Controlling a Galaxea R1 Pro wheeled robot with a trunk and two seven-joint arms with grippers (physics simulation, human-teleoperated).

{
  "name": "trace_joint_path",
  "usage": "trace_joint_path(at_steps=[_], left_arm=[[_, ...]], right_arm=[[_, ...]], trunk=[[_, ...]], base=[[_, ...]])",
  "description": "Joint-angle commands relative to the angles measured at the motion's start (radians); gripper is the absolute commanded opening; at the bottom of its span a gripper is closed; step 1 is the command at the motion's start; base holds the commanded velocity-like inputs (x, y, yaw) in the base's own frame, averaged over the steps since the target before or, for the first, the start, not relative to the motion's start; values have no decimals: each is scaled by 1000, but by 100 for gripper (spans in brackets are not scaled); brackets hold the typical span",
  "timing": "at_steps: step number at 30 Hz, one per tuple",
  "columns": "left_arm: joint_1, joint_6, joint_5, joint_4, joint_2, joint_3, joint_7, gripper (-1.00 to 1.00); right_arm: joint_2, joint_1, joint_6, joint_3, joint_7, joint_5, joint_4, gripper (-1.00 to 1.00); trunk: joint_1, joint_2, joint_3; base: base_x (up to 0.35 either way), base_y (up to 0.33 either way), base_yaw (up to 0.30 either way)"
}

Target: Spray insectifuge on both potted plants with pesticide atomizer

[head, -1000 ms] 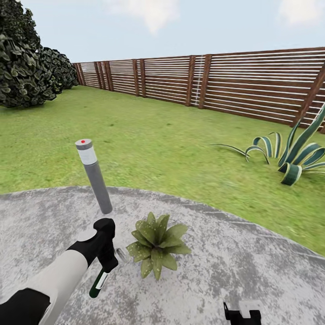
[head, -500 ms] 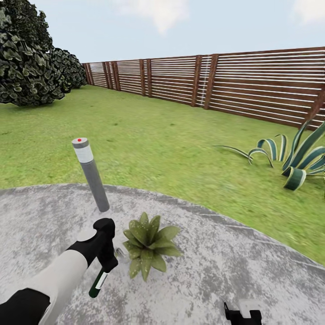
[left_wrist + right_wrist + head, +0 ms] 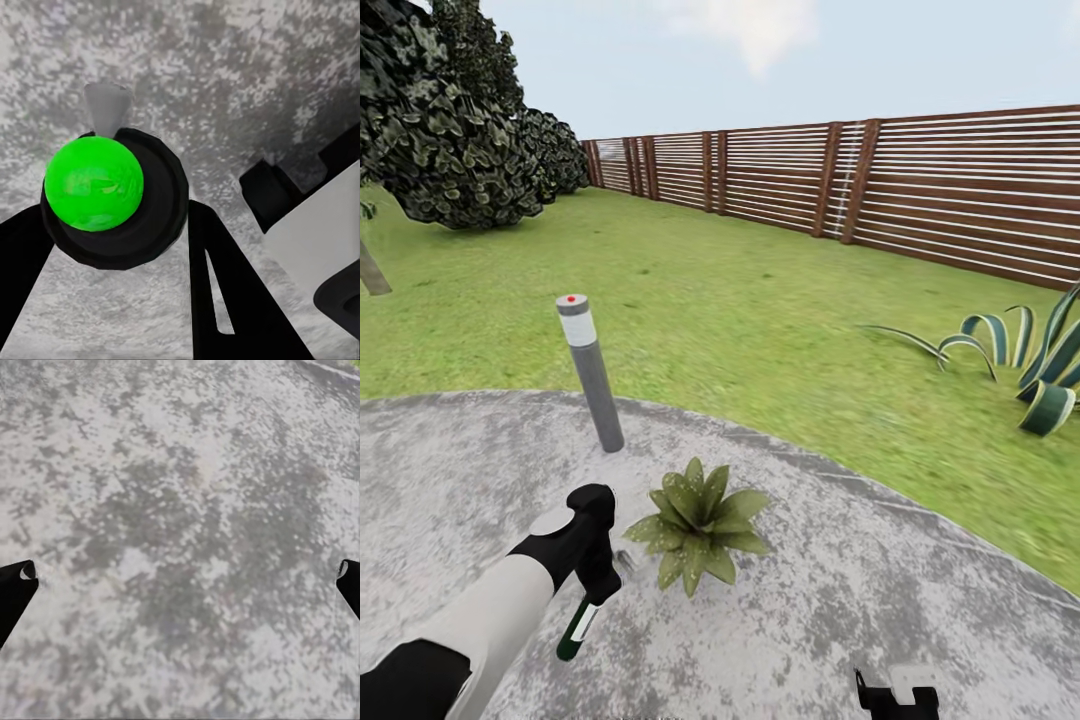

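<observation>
Mottled grey stone, rough and speckled pale and dark, forms the round patio underfoot, its curved rim meeting a flat green lawn. On the paving stands 1 potted plant, a low rosette of pointed green leaves flecked pale, its pot hidden beneath the foliage. Just beside it, the left gripper is clamped on the pesticide atomizer, a slim dark green bottle with a white label that hangs below the black fingers; in the left wrist view the atomizer appears end-on as a glossy bright green dome seated in a round black collar, with a small grey nozzle poking out beyond it and the 2 black fingers pressed on either side. Behind the plant rises 1 smooth grey cylindrical bollard with a white band and a red dot on its cap. The right gripper sits low over bare paving, and its 2 dark fingertips stand wide apart with nothing between them. A brown slatted wooden fence bounds the lawn, with dense dark-leaved bushes at one end and 1 striped, strap-leaved plant near the other.
</observation>
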Motion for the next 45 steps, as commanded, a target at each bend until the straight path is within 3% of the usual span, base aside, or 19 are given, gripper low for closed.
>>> trace_joint_path(at_steps=[1,8,20,33,34,36,38,39,45], left_arm=[[1,10,-6,-1,1,-5,-10,-100],[45,8,-4,0,4,-4,-8,-100],[47,8,-4,-1,2,-2,-6,-100],[47,8,-4,-3,2,1,-6,-100],[47,8,-4,-3,2,2,-6,-100],[47,8,-4,-3,3,2,-6,-100],[47,8,-4,-3,10,28,-6,-100],[47,8,-4,-2,11,54,-6,-100],[47,8,-5,-1,3,60,14,-100]], right_arm=[[0,0,-1,9,-6,-4,-1,100],[0,0,-1,9,-6,-4,-1,100],[0,0,-1,9,-6,-4,-1,100],[2,0,-1,10,-5,-5,-2,100],[19,0,-1,10,-6,-5,-3,100],[25,0,-1,9,-6,-4,-1,100],[9,0,-2,7,-5,-3,1,100],[-13,0,-2,9,-4,-3,2,100],[-9,0,-1,10,-4,-3,-1,100]], trunk=[[0,0,-1],[0,0,-1],[0,0,-1],[0,0,-1],[0,0,-1],[0,0,-1],[0,0,-1],[0,0,-1],[0,0,-1]], base=[[0,0,277],[0,0,143],[94,-145,128],[-113,-231,157],[66,-100,0],[19,-29,0],[2,-3,0],[0,0,0],[0,0,88]])
